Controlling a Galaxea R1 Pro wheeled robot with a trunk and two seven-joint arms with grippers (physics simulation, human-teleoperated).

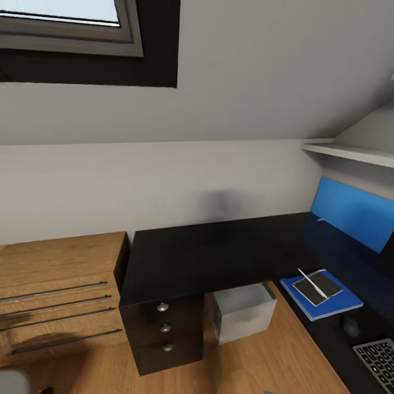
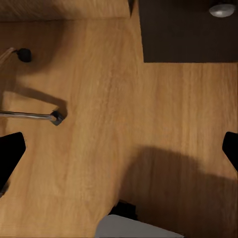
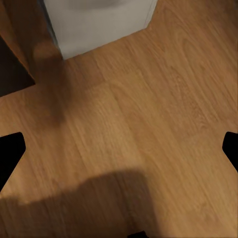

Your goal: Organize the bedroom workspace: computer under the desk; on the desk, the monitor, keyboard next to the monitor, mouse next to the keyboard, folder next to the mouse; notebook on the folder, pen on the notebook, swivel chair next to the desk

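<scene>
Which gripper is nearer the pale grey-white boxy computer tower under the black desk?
Right, probably. The right gripper hangs open above the wooden floor with the computer tower just ahead; the left gripper hangs by the dark brown drawer unit and chrome chair leg.

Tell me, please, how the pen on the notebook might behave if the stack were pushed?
The pen is thin and lies loose on the notebook, so it would probably roll or slide off. The flat folder beneath likely glides easily on the glossy desk.

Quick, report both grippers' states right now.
Left gripper: open, fingers spread wide, holding nothing.
Right gripper: open, fingers spread wide, holding nothing.
</scene>
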